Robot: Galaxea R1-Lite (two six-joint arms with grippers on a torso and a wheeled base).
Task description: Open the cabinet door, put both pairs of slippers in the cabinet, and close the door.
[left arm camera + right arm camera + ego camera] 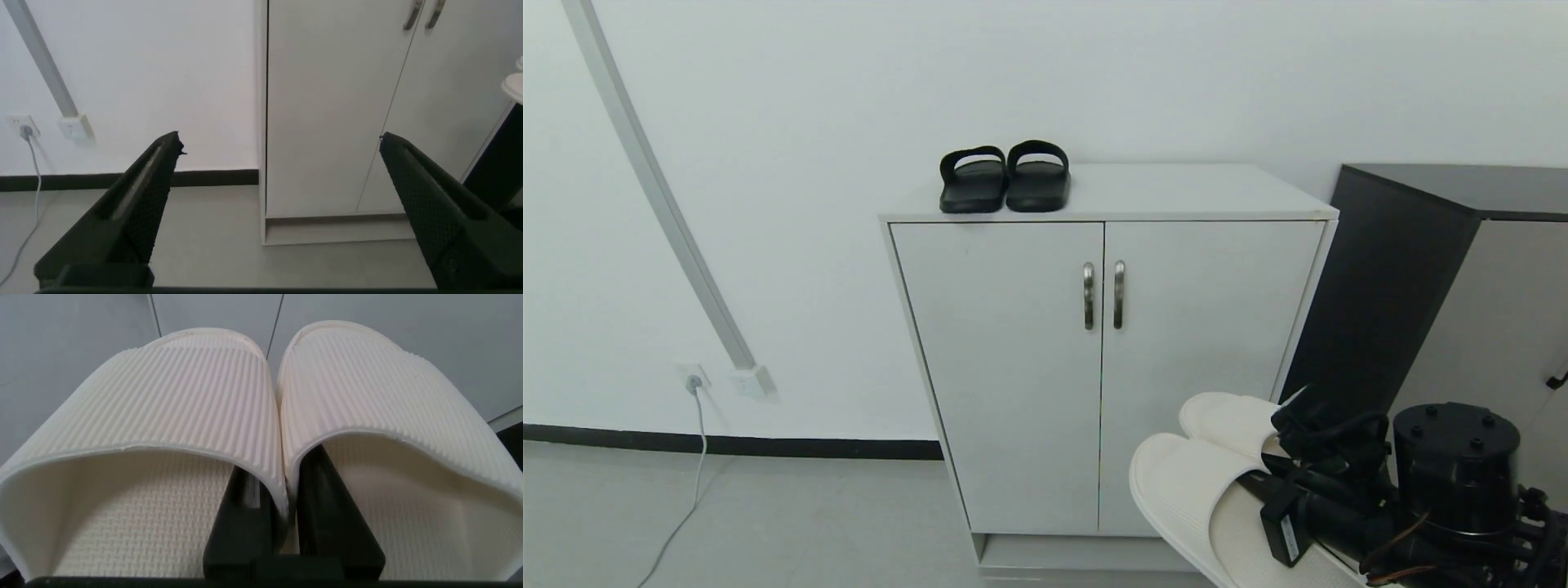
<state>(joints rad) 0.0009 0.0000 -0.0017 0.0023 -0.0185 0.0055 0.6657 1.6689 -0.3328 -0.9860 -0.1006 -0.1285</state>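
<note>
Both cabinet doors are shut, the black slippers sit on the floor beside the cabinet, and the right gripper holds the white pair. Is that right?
Not quite. The head view shows the black slippers on top of the cabinet, not on the floor. The rest holds: both doors are shut and the right gripper holds the white pair.

Readable text: I am finding none that I can read in any view.
white sticker (1291, 536): I am seeing it on the black housing behind the right gripper (1270, 475). Its dark print is showing too small for me to make out a single letter or number.
white slippers (188, 400): I am seeing only ribbing across the straps and a moulded pattern on the footbeds, neither of which is forming letters.
</note>
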